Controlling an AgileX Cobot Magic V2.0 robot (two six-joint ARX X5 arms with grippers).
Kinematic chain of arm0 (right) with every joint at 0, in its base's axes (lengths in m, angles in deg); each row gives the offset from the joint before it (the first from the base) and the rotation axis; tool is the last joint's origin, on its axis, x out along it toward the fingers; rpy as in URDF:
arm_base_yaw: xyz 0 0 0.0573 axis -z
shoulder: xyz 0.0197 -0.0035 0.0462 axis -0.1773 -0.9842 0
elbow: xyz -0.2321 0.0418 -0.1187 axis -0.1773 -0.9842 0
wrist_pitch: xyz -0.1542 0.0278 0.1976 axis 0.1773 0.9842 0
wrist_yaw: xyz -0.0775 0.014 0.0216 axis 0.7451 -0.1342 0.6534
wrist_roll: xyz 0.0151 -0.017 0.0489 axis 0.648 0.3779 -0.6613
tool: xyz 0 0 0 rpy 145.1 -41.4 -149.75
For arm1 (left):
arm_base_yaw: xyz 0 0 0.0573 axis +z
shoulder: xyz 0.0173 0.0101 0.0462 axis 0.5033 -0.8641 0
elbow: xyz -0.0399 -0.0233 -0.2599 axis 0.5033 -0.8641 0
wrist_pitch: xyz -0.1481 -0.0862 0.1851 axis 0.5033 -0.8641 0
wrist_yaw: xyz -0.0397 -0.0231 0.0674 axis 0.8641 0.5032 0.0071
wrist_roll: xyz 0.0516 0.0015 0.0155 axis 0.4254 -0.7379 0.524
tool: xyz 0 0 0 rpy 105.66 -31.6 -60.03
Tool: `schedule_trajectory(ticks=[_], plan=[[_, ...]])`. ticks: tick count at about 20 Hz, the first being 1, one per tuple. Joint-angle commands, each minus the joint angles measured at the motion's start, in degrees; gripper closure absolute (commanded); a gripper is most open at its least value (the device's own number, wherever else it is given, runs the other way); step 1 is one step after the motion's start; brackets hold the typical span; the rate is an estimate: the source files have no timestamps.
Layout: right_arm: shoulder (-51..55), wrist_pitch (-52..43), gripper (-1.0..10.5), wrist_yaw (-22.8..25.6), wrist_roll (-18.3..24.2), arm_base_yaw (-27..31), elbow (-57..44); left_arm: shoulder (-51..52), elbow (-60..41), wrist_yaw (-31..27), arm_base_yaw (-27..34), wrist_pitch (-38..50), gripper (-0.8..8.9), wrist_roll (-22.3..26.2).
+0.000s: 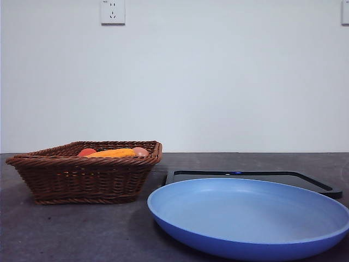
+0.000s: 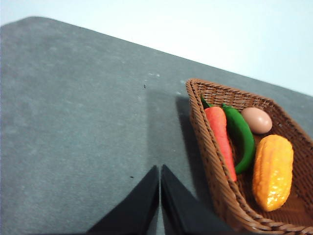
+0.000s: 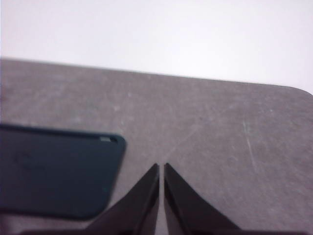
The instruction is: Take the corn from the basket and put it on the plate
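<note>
Currently corn (image 2: 273, 171) lies in basket (image 2: 215, 161), around 2 o'clock of left pincer (image 2: 160, 169), the nearer one, long axis pointing away; both pincers closed, empty.

Looks like a lab or test room, staged. Bare white wall (image 1: 218, 82) with a socket (image 1: 113, 12) and another wall plate high up, plain dark grey table (image 1: 82, 229). Props only: wicker basket (image 1: 82, 177), blue plate (image 1: 251, 240), black tray (image 1: 305, 180).
</note>
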Motion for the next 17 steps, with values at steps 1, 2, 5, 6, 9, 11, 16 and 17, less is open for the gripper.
schedule_trajectory(ticks=[1,2,5,6,9,11,16,17], plan=[[0.09,-1.86,9.4,0.13,-9.18,0.09,-0.35,0.0,-1.4,0.63,0.09,-0.52,8.06,-2.86],[0.09,-2.45,9.4,0.83,-11.13,0.09,-0.35,0.0,-1.4,0.72,0.09,-0.52,8.06,-3.63],[0.09,-3.54,9.4,1.55,-17.53,0.09,-0.31,0.0,-1.16,2.38,0.09,-0.55,8.06,-7.8],[0.09,-3.45,9.4,1.42,-19.74,0.09,-0.17,0.0,-0.94,3.32,0.09,-0.55,8.06,-8.79],[0.04,-2.71,9.4,-0.13,-27.23,0.07,0.7,0.0,0.44,6.69,0.09,-0.66,8.06,-10.25],[0.02,-1.38,9.4,-0.44,-29.9,0.07,2.25,-0.02,2.03,9.05,0.09,-0.83,8.06,-10.47],[-0.7,4.76,9.4,-1.95,-30.1,0.02,9.46,-1.22,7.74,10.84,0.11,-4.96,8.06,-11.06],[-1.38,6.67,9.4,-1.88,-30.05,0.02,11.54,-1.9,9.14,11.28,0.11,-5.95,8.06,-11.06]])
